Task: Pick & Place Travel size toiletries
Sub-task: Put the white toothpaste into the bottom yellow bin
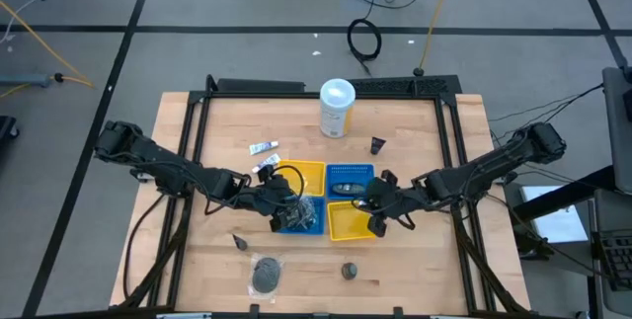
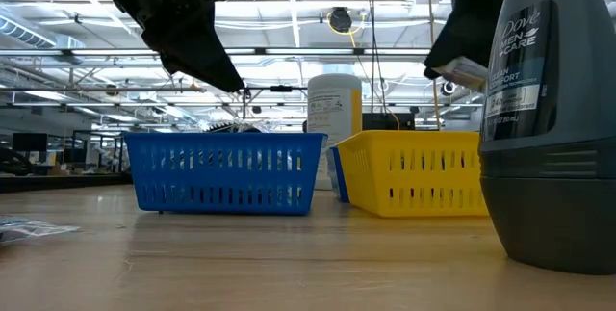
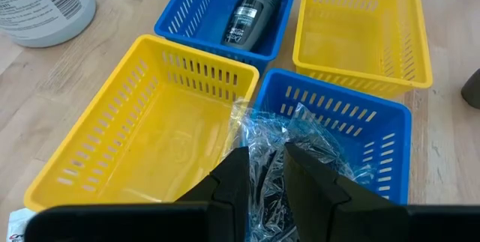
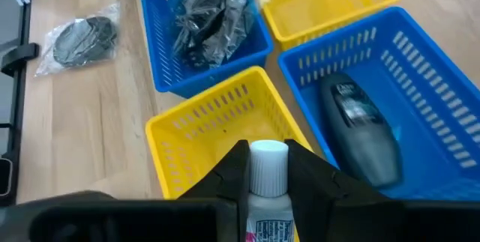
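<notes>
Right tool [image 4: 268, 186] is clamped on a small white tube [image 4: 267, 189], cap up between the fingers, hanging over the near yellow tray [image 4: 217, 133]. In the high view that tool [image 1: 378, 222] sits at the right edge of the yellow tray [image 1: 353, 222].

Left tool [image 3: 262, 182] is over the near blue tray [image 3: 390, 133], fingers nearly together with only a narrow gap, pointing down at the clear-wrapped dark mesh puff [image 3: 292, 148] lying in that tray. Can't tell whether it pinches the wrap. High view: left tool [image 1: 279, 203] at the left edge of the blue tray [image 1: 301, 217].

Far blue tray [image 1: 351, 179] holds a dark grey deodorant [image 3: 251, 13], lying flat. Far yellow tray [image 1: 304, 173] shows only bare floor.

Loose on the worktop [image 1: 415, 260]:
- white tube [image 1: 263, 147] left of the trays
- bagged mesh puff [image 1: 267, 275] near the front edge
- small dark piece [image 1: 239, 242] front-left
- another small dark piece [image 1: 378, 144] behind the trays
- grey roll-on [image 1: 349, 272] standing at the front, right beside the low camera

Tall white canister [image 1: 337, 108] stands at the back centre.
</notes>
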Tool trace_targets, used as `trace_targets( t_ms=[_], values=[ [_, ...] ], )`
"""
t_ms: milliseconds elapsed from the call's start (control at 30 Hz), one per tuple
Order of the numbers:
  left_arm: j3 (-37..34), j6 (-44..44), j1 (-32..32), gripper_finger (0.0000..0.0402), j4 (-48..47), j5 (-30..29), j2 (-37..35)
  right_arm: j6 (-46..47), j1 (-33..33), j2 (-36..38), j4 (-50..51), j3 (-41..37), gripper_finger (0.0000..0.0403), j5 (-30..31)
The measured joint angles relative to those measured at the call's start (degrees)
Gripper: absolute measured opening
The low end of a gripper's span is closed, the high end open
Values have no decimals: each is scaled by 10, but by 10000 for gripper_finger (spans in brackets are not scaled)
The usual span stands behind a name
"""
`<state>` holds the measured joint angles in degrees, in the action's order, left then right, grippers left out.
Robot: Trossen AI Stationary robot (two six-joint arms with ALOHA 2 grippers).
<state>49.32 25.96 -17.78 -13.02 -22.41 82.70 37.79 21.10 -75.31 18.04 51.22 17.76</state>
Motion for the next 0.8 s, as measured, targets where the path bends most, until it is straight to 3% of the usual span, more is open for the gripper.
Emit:
trace_targets(
  t_ms=[400, 800],
  values=[
    [0, 0, 0, 81, 1, 0, 0, -42, 0, -58, -114, 0, 55, -13],
    [0, -3, 0, 81, 7, -1, 0, -57, 0, -98, -128, 0, 55, -15]
  ],
)
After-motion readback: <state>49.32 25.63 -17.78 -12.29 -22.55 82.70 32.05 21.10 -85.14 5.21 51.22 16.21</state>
